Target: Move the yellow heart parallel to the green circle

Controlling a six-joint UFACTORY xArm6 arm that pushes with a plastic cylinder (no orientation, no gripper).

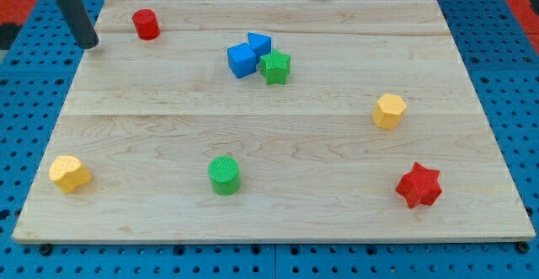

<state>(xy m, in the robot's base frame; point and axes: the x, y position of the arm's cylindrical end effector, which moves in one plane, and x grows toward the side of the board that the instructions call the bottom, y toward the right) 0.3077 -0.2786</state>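
The yellow heart (69,173) lies near the board's lower left corner. The green circle (224,175) stands to its right, at about the same height in the view, near the bottom edge. My tip (87,44) rests at the board's upper left edge, far above the yellow heart and just left of a red cylinder (146,24). The tip touches no block.
A blue cube (242,61), a second blue block (259,43) and a green star (274,67) cluster at the top middle. A yellow hexagon (389,110) sits at the right and a red star (418,185) at the lower right. The wooden board (278,228) lies on blue pegboard.
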